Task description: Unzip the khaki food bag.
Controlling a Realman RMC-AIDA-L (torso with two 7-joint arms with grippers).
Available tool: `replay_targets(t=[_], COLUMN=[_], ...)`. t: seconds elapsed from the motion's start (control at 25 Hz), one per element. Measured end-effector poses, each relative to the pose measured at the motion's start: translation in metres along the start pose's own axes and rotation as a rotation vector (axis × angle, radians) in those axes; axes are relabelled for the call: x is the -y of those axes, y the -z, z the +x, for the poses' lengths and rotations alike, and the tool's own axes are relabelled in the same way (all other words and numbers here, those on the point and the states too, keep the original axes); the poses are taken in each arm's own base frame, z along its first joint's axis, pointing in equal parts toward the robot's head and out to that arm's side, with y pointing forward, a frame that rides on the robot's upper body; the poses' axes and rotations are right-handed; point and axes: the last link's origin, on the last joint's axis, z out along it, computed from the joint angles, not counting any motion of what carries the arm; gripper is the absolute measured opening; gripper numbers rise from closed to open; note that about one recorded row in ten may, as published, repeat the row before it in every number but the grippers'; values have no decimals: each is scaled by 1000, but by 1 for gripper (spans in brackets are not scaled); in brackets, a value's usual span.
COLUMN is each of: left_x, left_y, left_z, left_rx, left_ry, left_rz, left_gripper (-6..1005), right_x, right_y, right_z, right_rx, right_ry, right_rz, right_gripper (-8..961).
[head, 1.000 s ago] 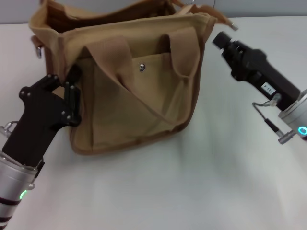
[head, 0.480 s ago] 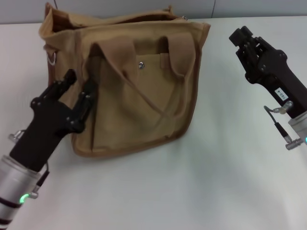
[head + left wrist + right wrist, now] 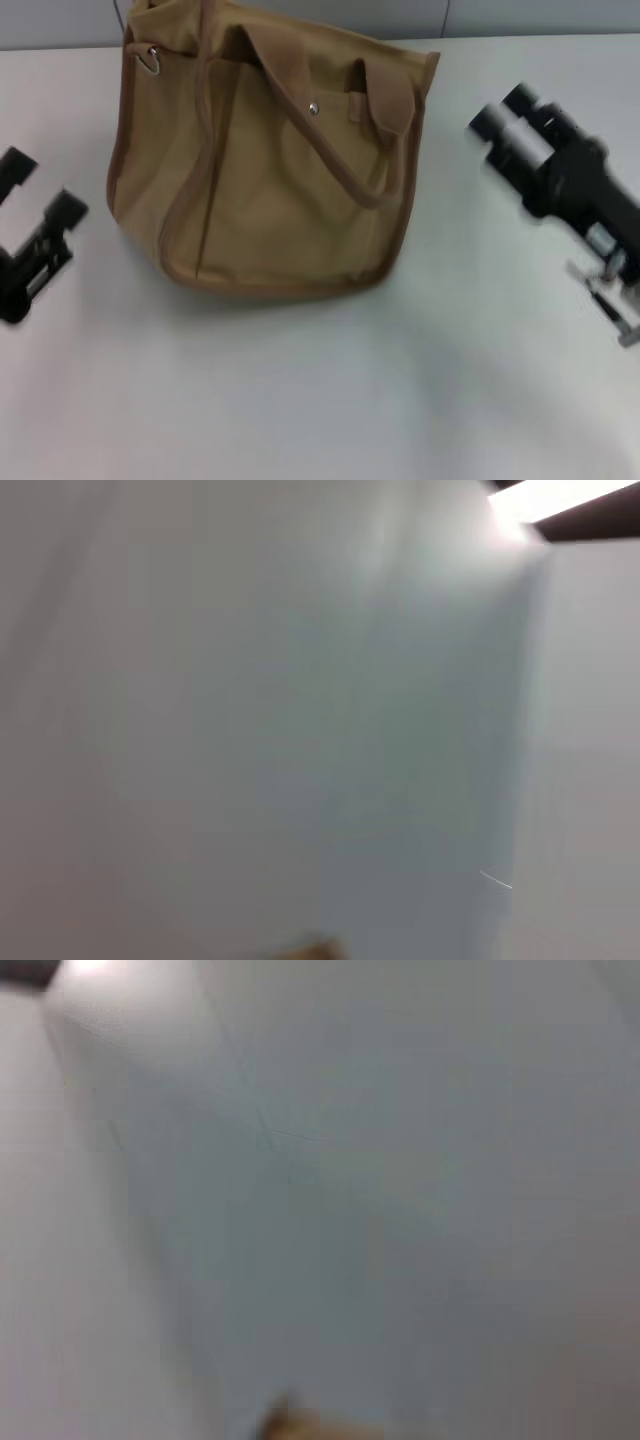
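Observation:
The khaki food bag (image 3: 270,180) stands upright on the white table, in the middle at the back of the head view. Its brown handle hangs over the front, beside a metal snap (image 3: 314,108). Its top opening and zipper pull are out of view. My left gripper (image 3: 40,188) is open and empty at the far left, well clear of the bag. My right gripper (image 3: 502,110) is open and empty to the right of the bag, not touching it. A tan sliver of the bag shows at the edge of the left wrist view (image 3: 312,948) and the right wrist view (image 3: 290,1422).
The white table (image 3: 320,400) spreads in front of the bag and on both sides. A metal ring (image 3: 150,62) hangs at the bag's upper left corner. A grey wall runs behind the table.
Both grippers have pulled back from the bag, the left one letting go of its side. The bag now stands taller and its open top no longer shows.

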Motion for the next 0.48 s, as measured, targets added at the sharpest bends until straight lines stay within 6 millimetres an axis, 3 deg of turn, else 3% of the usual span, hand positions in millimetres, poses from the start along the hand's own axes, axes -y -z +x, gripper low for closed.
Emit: replay_targets(t=[0.2, 0.48], left_x=[-1, 2], left_y=[4, 1], left_z=[14, 17], left_rx=[241, 380], left_ry=[39, 84], left_rz=[-346, -514], left_gripper=[761, 756], right_x=[-26, -36], right_y=[19, 20], right_z=[-6, -7], right_rx=[-261, -390], right_ry=[38, -57], right_rz=[-504, -674], right_gripper=[636, 767])
